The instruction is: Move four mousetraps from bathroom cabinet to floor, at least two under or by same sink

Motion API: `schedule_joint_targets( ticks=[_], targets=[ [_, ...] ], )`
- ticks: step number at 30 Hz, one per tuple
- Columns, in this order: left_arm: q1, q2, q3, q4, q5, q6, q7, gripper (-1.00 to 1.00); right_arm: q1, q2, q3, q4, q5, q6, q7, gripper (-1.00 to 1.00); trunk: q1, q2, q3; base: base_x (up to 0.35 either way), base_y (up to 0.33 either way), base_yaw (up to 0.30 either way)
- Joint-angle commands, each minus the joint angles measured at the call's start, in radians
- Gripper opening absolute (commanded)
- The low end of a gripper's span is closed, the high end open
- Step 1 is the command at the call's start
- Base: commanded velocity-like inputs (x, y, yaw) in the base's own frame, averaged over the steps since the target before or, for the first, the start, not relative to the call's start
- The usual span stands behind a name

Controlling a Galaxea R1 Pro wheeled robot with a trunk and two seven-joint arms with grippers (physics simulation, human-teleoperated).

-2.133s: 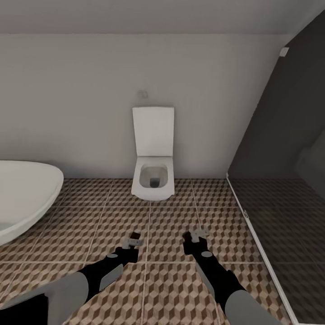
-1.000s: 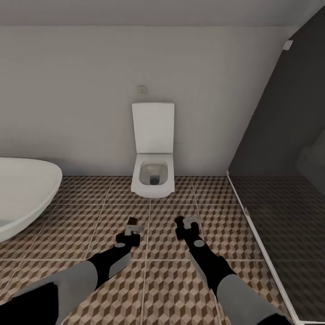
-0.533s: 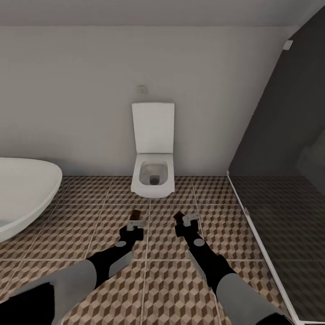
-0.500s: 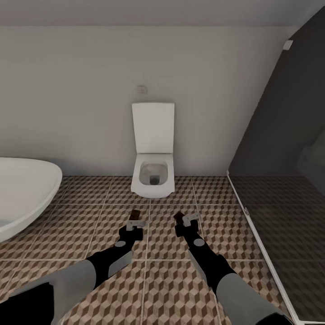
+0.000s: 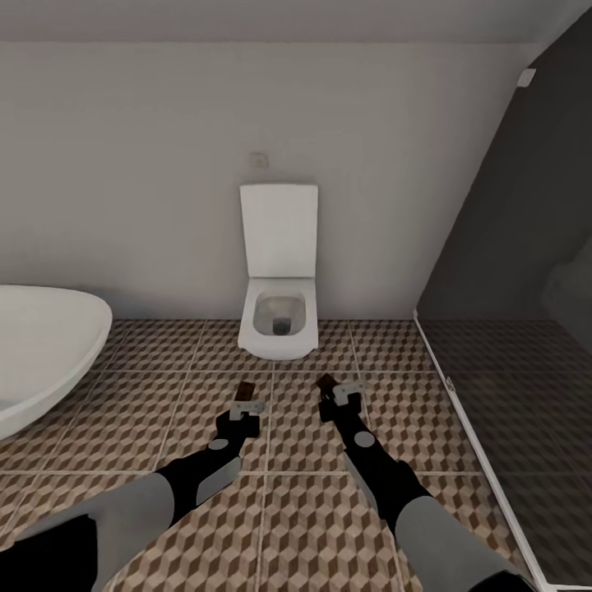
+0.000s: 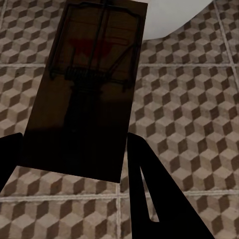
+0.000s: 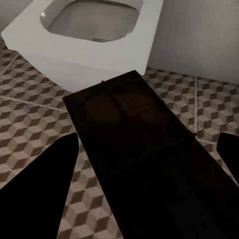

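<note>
Item 1, left end effector (image 5: 241, 409): I have it closed on one mousetrap (image 6: 87, 84), a brown board with dark wire parts, gripped at one end so the rest juts forward over the bathroom floor (image 5: 148, 411). That leaves the board free to be laid flat on the tiles.

Item 2, right end effector (image 5: 341, 395): closed on a second mousetrap (image 7: 134, 134), held the same way, its free end toward the toilet (image 5: 278, 316). From the wrist camera the board is dark and the wirework hard to read.

Item 3, surroundings: a white bathtub (image 5: 45, 353) on my left, a dark shower screen (image 5: 510, 271) on my right.

Assessment: both traps are carried low over the patterned tiles, ready to be set down. Two of four are accounted for here; at least two traps must end up by one sink.
</note>
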Motion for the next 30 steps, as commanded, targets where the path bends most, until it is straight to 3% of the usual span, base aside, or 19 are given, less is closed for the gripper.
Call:
schedule_joint_targets(
  ticks=[1, 30],
  targets=[
    [-0.001, 0.001, -0.009, -0.003, 0.006, -0.004, 0.010, -1.00, -0.001, 0.001, 0.005, 0.001, 0.005, -0.003, -0.008, -1.00, 0.004, -0.008, -0.004, 0.000, 0.000, 0.000],
    [-0.001, 0.002, -0.010, -0.003, 0.006, -0.004, 0.011, -1.00, -0.001, 0.005, 0.007, 0.000, 0.005, -0.002, -0.009, -1.00, 0.115, -0.211, -0.132, 0.000, 0.000, 0.000]
  ],
)
